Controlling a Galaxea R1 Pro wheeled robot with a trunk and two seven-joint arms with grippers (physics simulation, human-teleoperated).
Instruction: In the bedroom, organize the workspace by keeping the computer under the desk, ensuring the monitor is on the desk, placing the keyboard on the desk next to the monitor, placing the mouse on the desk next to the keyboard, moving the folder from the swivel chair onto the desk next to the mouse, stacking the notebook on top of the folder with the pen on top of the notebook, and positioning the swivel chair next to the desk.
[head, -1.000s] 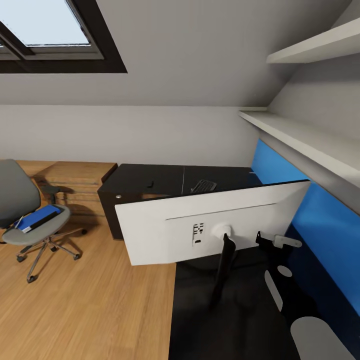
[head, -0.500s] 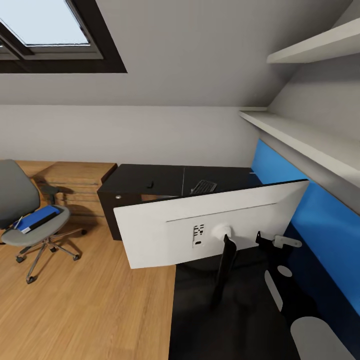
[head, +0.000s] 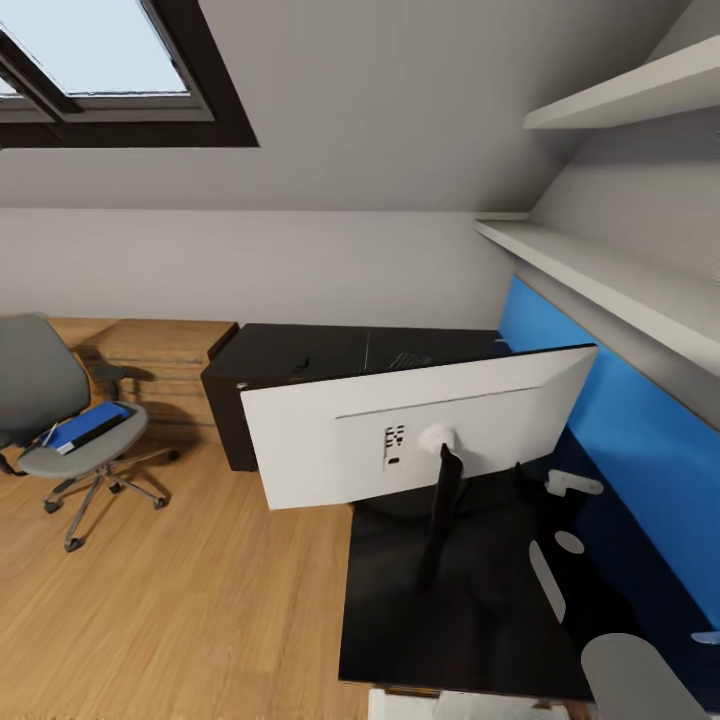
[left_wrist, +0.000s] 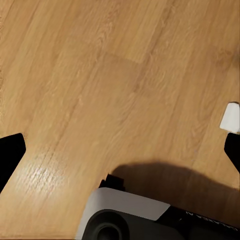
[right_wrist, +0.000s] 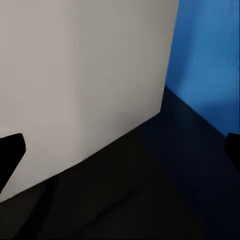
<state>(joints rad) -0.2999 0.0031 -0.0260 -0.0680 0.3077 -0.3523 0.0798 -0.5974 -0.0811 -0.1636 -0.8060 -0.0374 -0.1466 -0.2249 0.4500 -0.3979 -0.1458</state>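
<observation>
A wide monitor (head: 420, 425) stands on the glossy black desk (head: 480, 610), white back facing us. The blue folder (head: 85, 425) lies on the grey swivel chair (head: 60, 410), well apart, so most tidying remains. Both grippers are spread, empty.

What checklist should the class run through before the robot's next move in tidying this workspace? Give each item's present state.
1. Monitor stands on the desk: ok.
2. Screen faces the user side: cannot tell; its white back faces the head camera.
3. Keyboard next to the monitor: cannot tell, mostly hidden behind it.
4. Folder moved onto the desk: not ok, it lies on the swivel chair.
5. Swivel chair next to the desk: not ok, it stands apart on the wooden floor.
6. Both hands free: ok, fingers spread with nothing between them in the wrist views.
</observation>
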